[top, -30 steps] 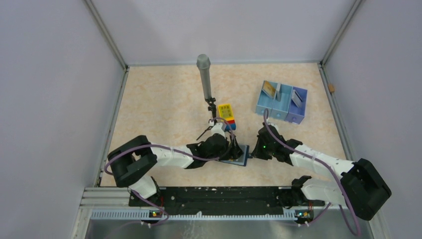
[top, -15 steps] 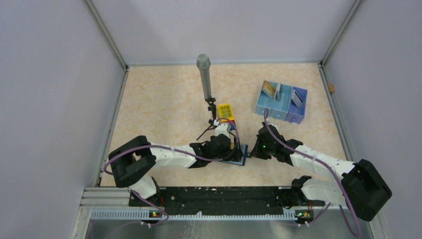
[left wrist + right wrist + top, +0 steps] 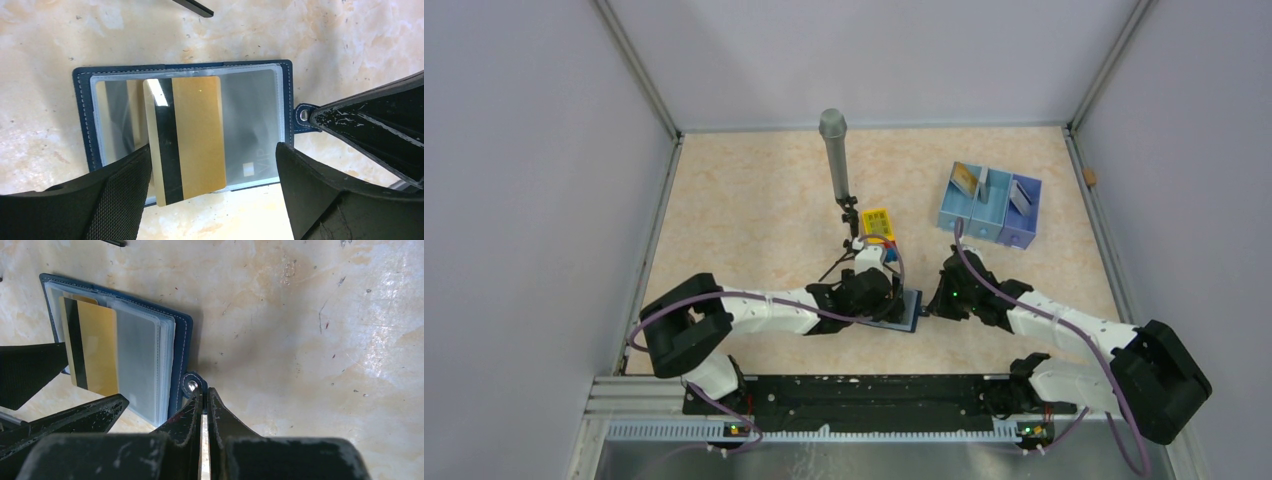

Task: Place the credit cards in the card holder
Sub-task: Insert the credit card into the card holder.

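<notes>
Pinning fingers: right fingers (image 3: pixel 222 422) pressed together, tips on the snap tab (image 3: pixel 191 385), likely steadying the card holder (image 3: pixel 83 120) on the tabletop (image 3: pixel 325 340).
Left fingers (image 3: pixel 107 200): spread wide, straddling but not touching the gold card (image 3: pixel 195 135).
Gold card: lying across the card holder's clear sleeve, 1 end overhanging, seemingly not yet slotted.
</notes>
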Controlling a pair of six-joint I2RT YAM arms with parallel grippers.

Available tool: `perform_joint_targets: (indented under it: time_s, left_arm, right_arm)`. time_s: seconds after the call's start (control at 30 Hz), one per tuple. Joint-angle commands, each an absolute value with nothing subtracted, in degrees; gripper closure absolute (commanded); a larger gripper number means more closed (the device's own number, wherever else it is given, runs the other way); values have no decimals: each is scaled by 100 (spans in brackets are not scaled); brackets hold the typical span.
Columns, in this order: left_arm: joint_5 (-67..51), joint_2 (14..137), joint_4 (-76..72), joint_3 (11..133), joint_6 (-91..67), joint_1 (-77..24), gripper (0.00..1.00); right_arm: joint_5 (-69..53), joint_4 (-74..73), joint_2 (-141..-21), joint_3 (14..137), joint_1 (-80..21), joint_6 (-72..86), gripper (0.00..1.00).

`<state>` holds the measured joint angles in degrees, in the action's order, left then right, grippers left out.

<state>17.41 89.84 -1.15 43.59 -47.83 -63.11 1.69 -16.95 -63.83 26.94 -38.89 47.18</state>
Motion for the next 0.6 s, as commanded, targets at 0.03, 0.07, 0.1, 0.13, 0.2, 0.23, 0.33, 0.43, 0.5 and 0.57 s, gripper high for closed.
perform_joint_targets:
  time_s: [0.03,0.07,0.1,0.13,0.2,0.23,0.33,0.43,0.5,0.57]
  left_arm:
    - [2342,8839,965,4460,-4586,-6294,8]
    - [2353,8791,967,4452,-4583,-6302,8]
    - [2345,8745,953,4441,-4581,-6304,8]
    - [2340,8709,934,4427,-4567,-6303,8]
    - [2310,8668,894,4393,-4581,-6311,8]
    - [2297,8666,870,4378,-4597,-6313,8]
    - [2189,8678,808,4356,-4616,-6311,9]
    - [2098,8721,686,4321,-4650,-6308,11]
    - [2039,8724,605,4292,-4673,-6317,12]
    - [2004,8688,527,4283,-4689,-6311,14]
  right_arm:
    - [343,-1814,-6254,2653,-3949,4658,100]
    - [343,-1816,-6264,2651,-3948,4656,100]
    - [343,-1810,-6264,2648,-3946,4651,100]
    - [338,-1811,-6265,2647,-3946,4656,100]
    - [334,-1794,-6260,2648,-3946,4658,100]
    - [334,-1796,-6265,2648,-3946,4658,100]
    - [327,-1795,-6277,2647,-3946,4656,100]
    - [320,-1794,-6279,2646,-3947,4655,100]
    - [325,-1790,-6277,2646,-3953,4648,100]
    - [316,-1780,-6290,2650,-3947,4644,100]
